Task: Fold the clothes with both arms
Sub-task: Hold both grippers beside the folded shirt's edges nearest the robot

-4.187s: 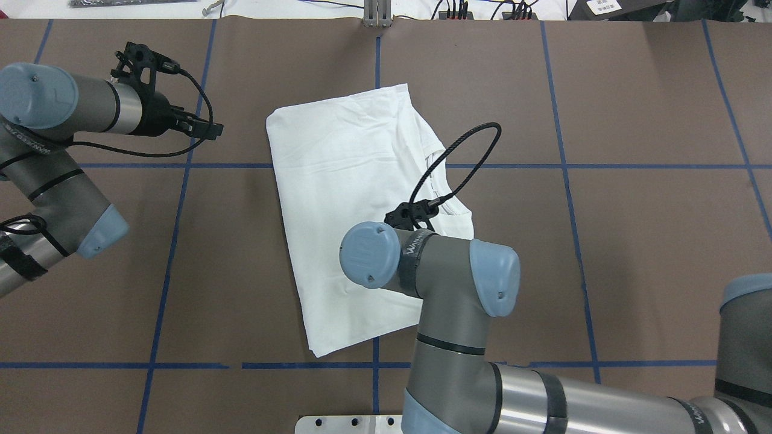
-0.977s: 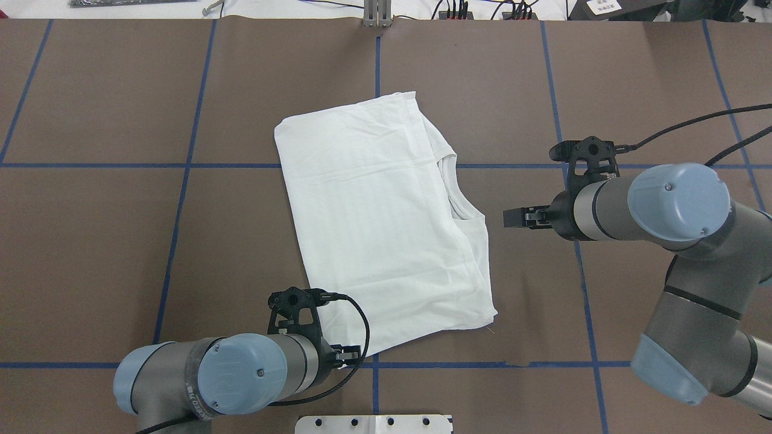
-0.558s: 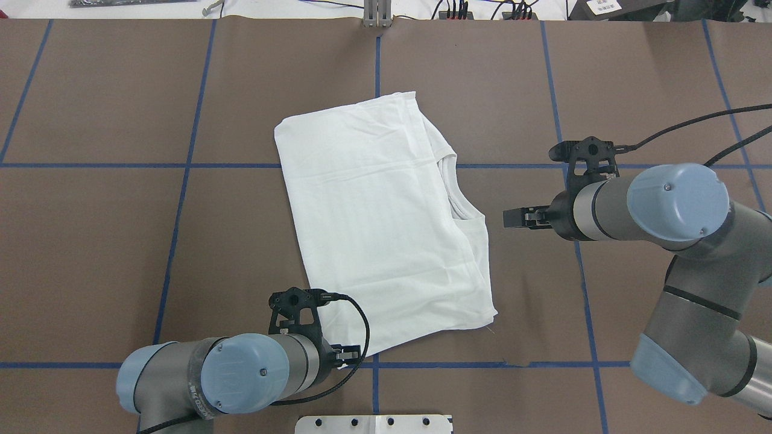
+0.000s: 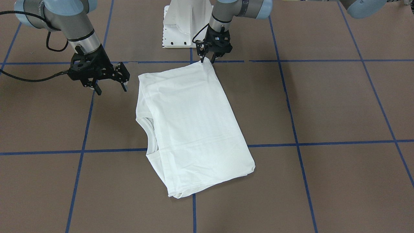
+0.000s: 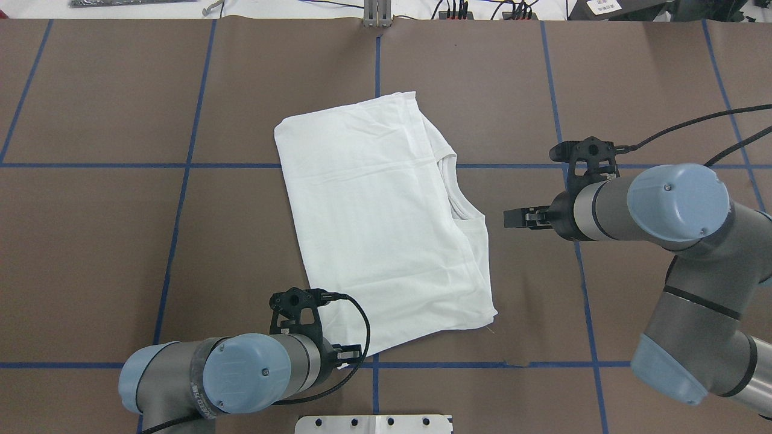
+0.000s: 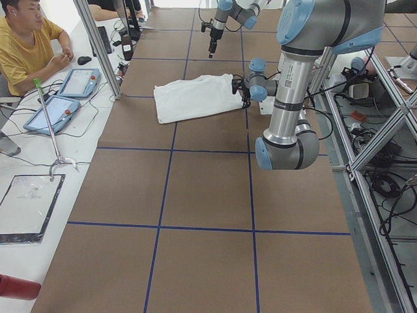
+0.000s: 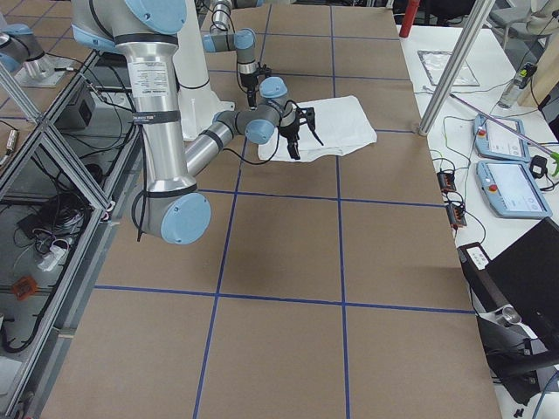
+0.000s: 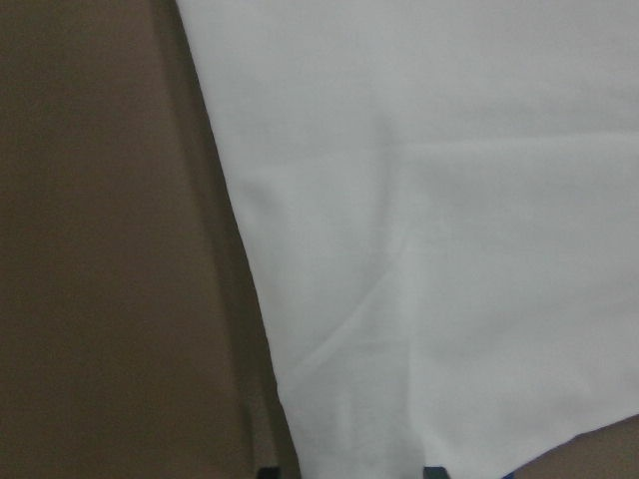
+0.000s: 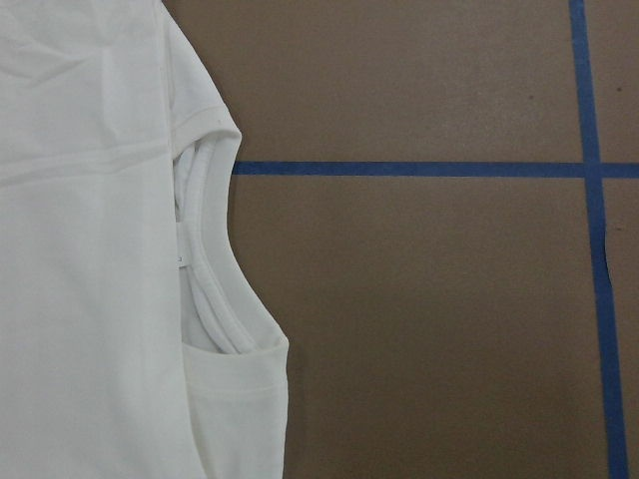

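The white T-shirt (image 5: 380, 223) lies folded into a slanted rectangle on the brown table, also seen in the front view (image 4: 190, 126). Its ribbed neck (image 9: 215, 269) faces my right side. My left gripper (image 5: 350, 357) is low at the shirt's near-left corner (image 4: 207, 60). The left wrist view shows cloth (image 8: 449, 200) lying between its two slightly parted fingertips. My right gripper (image 4: 110, 89) is wide open and empty, held above the table just right of the neck (image 5: 509, 218). No text shows on the shirt.
The white pedestal base (image 4: 181, 26) stands at the table's near edge, close to my left gripper. Blue tape lines (image 5: 567, 166) grid the table. An operator (image 6: 26, 45) and teach pendants (image 6: 78, 81) are beyond the far edge.
Since 4.2 s ago the right arm left the shirt and moved right; the left arm came from the far left to the near corner, and the shirt shifted slightly. Little moved in the last second.
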Robot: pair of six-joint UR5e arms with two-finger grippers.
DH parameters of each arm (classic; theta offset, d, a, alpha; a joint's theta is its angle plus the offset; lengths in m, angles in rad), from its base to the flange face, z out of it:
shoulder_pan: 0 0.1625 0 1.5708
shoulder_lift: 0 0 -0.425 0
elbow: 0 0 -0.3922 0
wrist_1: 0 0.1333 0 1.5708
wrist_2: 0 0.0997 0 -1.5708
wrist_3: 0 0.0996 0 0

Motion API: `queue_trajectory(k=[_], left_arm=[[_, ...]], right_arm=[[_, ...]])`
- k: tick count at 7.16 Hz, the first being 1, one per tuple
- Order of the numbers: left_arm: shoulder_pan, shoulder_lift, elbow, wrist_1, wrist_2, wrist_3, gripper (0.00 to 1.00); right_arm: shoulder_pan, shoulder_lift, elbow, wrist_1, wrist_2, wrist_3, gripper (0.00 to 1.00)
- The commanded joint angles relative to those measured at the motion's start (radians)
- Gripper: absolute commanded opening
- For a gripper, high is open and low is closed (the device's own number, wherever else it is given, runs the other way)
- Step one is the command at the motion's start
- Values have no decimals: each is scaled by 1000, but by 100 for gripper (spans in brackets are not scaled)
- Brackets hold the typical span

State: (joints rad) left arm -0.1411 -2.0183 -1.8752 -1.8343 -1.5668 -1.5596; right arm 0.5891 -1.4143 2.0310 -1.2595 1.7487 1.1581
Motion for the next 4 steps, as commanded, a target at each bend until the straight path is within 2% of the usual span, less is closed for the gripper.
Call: queue_trajectory(k=[1,2,4], left_arm=[[0,-8,10,-2,1,-3,46],[0,-10,14,-3,1,-3,45],[0,-14,16,-3,7,-3,33]], right_arm=[[0,0,0,0,0,0,100],[0,-2,0,0,0,0,100],[0,-2,0,0,0,0,100]])
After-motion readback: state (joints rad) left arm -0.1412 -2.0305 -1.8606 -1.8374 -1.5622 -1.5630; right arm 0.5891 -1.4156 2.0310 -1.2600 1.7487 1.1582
